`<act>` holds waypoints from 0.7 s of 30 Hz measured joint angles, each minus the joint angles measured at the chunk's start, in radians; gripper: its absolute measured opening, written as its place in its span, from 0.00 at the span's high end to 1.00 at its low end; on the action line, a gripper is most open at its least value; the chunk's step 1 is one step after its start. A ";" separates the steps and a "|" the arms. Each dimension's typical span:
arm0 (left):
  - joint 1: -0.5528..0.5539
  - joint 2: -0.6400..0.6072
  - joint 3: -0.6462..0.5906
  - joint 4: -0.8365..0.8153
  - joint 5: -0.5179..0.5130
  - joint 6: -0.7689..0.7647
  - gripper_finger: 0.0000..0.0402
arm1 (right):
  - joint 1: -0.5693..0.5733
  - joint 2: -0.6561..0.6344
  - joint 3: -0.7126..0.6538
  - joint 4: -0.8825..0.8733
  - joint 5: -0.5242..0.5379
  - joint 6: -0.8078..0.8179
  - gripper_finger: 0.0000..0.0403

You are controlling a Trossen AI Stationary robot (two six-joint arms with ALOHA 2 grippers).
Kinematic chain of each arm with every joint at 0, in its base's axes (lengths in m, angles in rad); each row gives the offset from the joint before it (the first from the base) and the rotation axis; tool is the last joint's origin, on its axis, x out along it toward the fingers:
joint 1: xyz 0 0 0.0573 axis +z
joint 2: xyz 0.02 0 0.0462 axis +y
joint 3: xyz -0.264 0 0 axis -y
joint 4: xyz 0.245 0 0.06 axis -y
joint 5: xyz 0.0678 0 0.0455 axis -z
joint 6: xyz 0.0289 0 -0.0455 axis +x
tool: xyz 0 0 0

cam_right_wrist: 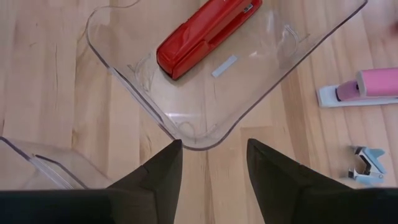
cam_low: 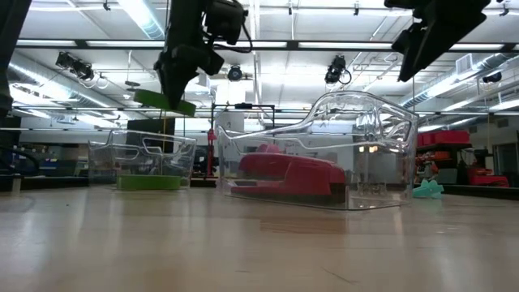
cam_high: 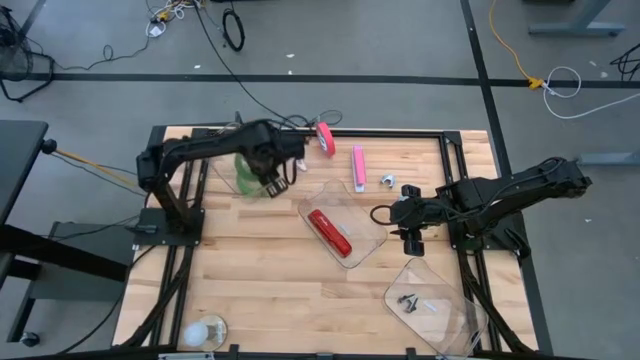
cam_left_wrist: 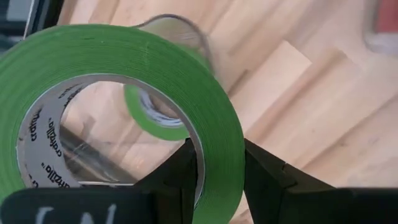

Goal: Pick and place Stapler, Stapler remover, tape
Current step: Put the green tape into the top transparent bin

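Left gripper [cam_left_wrist: 214, 171] clamped on green tape roll [cam_left_wrist: 93, 68] above clear container [cam_low: 142, 158], right gripper [cam_right_wrist: 211, 168] open, empty, beside stapler tray [cam_right_wrist: 186, 134].

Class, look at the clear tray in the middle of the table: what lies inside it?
Inside the clear tray lies a red stapler beside a small pale strip. The stapler covers the tray floor beneath it.

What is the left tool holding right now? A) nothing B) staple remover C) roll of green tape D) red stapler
C: in the left wrist view the left tool has its fingers clamped across the band of the roll of green tape, held above the table; the red stapler lies in a clear tray.
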 joint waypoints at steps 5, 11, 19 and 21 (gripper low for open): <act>0.104 -0.004 -0.002 -0.017 0.004 -0.013 0.72 | 0.000 0.000 0.000 0.011 0.000 0.000 0.55; 0.208 -0.004 -0.002 -0.025 0.054 -0.028 0.72 | 0.000 0.000 0.000 0.015 0.000 0.000 0.55; 0.259 -0.004 -0.002 -0.023 0.125 -0.024 0.72 | 0.000 0.000 0.000 0.032 0.001 0.000 0.55; 0.259 -0.003 -0.002 -0.020 0.122 -0.019 0.72 | 0.000 0.000 0.000 0.038 0.010 0.000 0.55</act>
